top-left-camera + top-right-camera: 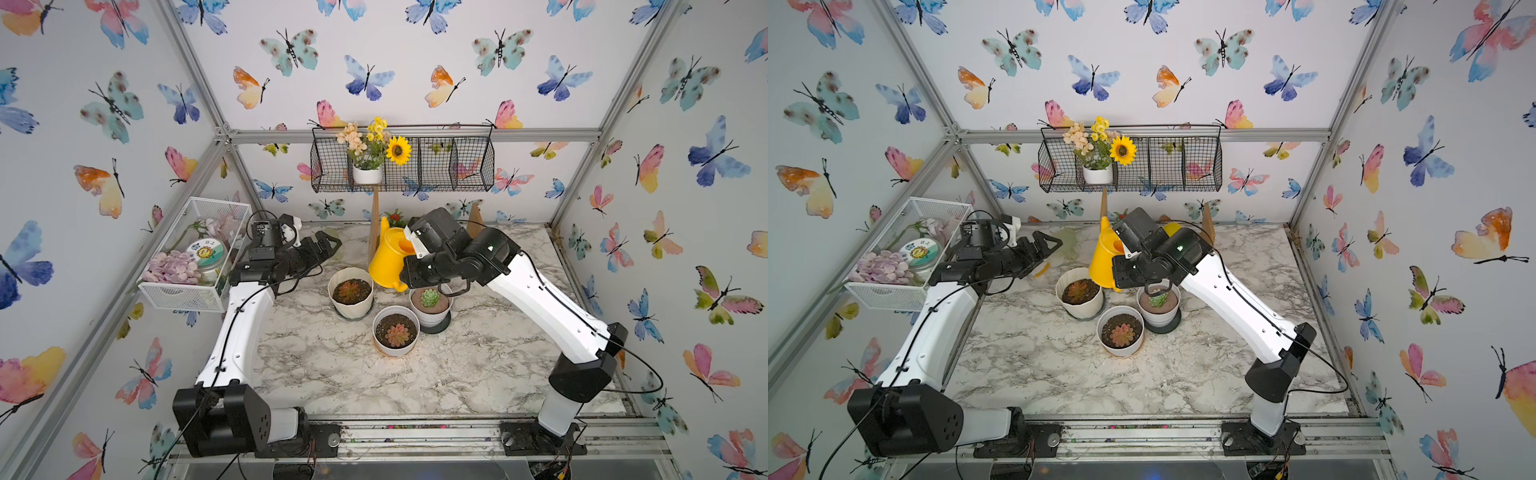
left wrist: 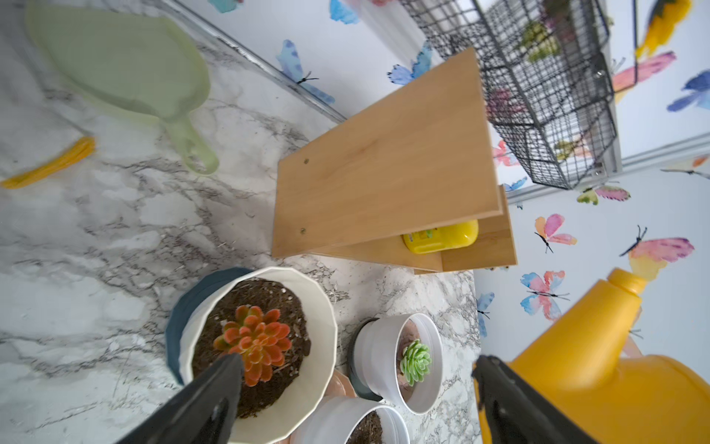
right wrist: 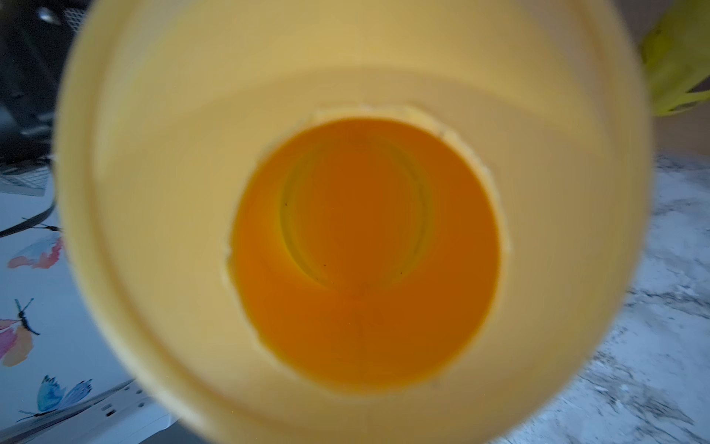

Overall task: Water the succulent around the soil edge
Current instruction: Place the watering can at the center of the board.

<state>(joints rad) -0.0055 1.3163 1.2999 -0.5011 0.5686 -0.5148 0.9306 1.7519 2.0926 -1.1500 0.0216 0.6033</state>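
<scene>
In both top views the watering can point(image 1: 386, 262) is close behind the succulent point(image 1: 351, 291). The succulent sits in its cream ribbed pot point(image 1: 352, 311) near the middle of the table, with the pale green rosette's pot point(image 1: 430, 318) just beside. With the pots so crowded, a hasty tip could put water on the leaves or the table rather than on the soil edge point(image 1: 366, 291), or the can's base could knock a rim. The right gripper point(image 1: 409, 273) is at the can's side with its jaws closed. Its fingertips are hidden behind the wrist, but it appears to grip the can. The left gripper point(image 1: 328, 246) hangs behind the cream pot, apart from it.

In the left wrist view the spout point(image 2: 628, 282) points upward, not over the dark soil — turning it there calls for a long swing, and the can could twist in the grip. The left gripper's fingers point(image 2: 207, 399) are spread wide and hold nothing. One overlaps the pot's rim in the picture, and whether it touches cannot be told.

In the right wrist view the can's open mouth fills the blurred frame. How full it is cannot be told — a pour might gush. No fingers show.
</scene>
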